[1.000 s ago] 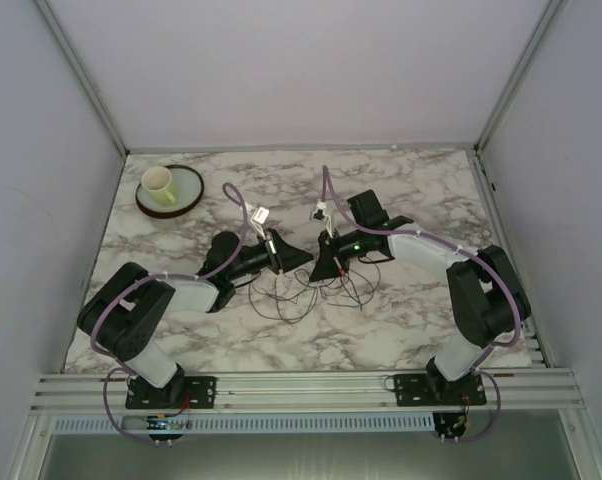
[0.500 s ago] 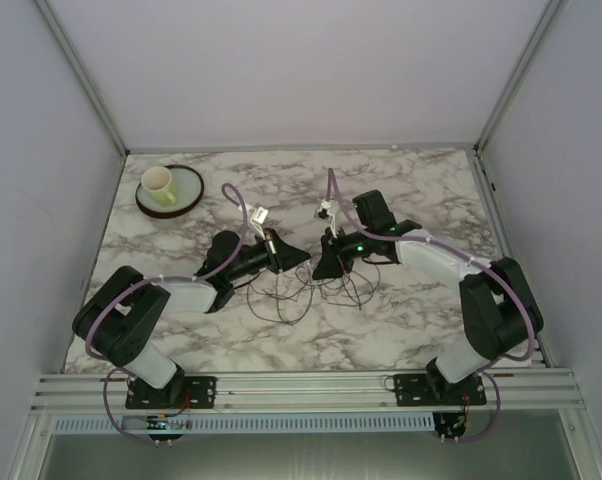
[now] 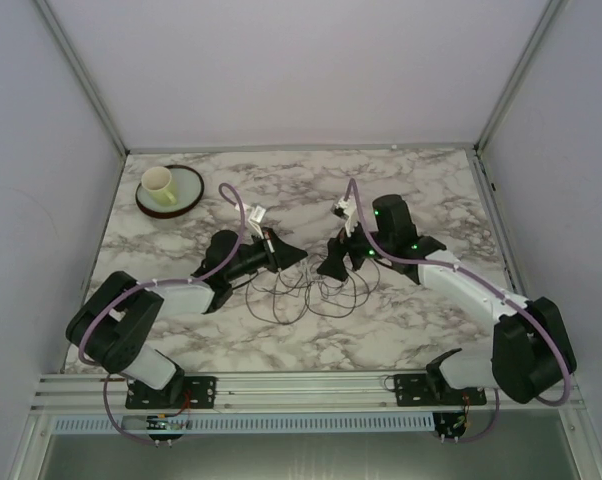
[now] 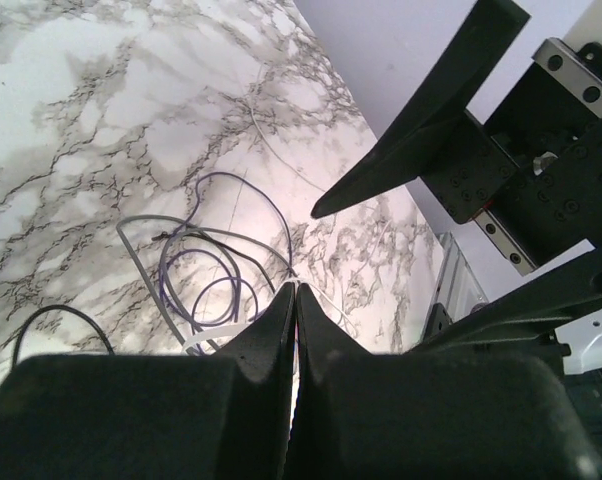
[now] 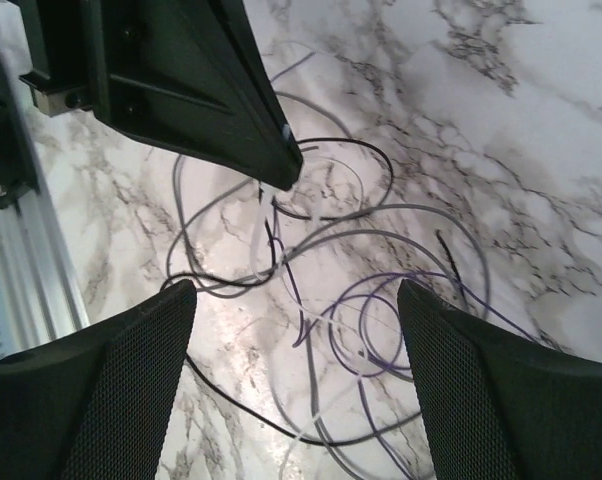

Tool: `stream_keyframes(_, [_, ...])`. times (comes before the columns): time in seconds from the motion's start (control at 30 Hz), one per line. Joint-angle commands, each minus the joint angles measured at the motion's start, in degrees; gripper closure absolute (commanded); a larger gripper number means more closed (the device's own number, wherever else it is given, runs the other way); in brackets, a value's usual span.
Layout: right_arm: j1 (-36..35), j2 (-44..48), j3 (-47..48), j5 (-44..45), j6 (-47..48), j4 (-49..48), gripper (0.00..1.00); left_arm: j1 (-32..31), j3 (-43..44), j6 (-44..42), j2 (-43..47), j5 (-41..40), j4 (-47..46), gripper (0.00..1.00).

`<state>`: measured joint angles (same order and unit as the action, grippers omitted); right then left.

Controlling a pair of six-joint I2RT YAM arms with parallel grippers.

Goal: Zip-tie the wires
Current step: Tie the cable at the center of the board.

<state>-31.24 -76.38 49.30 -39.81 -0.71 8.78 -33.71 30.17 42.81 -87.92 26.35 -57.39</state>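
Note:
The wires lie in loose grey, black and purple loops on the marble table between my two grippers. My left gripper is shut, its tips just above the tangle. A thin white zip-tie strip runs into the closed tips beside purple wire loops. My right gripper stands open over the right side of the tangle. In the right wrist view its mesh-padded fingers straddle the wires with nothing between them, and the left gripper reaches in from the upper left.
A cream cup stands on a green plate at the table's back left corner. Metal rails run along the near edge by the arm bases. Grey walls enclose the table on three sides.
My right gripper has opened wide and shifted right, away from the left gripper. The left gripper closed fully and stayed about where it was.

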Motion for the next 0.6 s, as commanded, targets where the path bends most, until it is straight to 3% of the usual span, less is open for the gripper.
stream_keyframes(0.0, [0.95, 5.33, -2.2, 5.18, -1.09, -6.09, 0.19, -0.19, 0.82, -1.5, 2.67, -1.59, 1.49, 1.0])
stream_keyframes(0.1, [1.1, 7.56, -4.83, 4.32, -4.64, -10.47, 0.2, -0.13, 1.41, -1.18, 3.63, -3.05, 4.41, 1.0])
stream_keyframes(0.23, [0.26, 7.43, -6.55, 3.88, -12.74, -16.2, 0.3, -0.28, 1.68, 1.49, 5.1, -6.2, 7.15, 1.0])
stream_keyframes(0.4, [-4.15, 8.81, -10.44, 13.53, -19.4, -23.84, 0.32, -0.58, 0.74, 7.22, 8.18, -12.51, 11.15, 1.0])
stream_keyframes(0.57, [-8.45, 7.46, -9.59, 22.6, -23.34, -24.73, 0.36, -1.13, 4.28, 11.9, 10.37, -20.2, 27.24, 1.0])
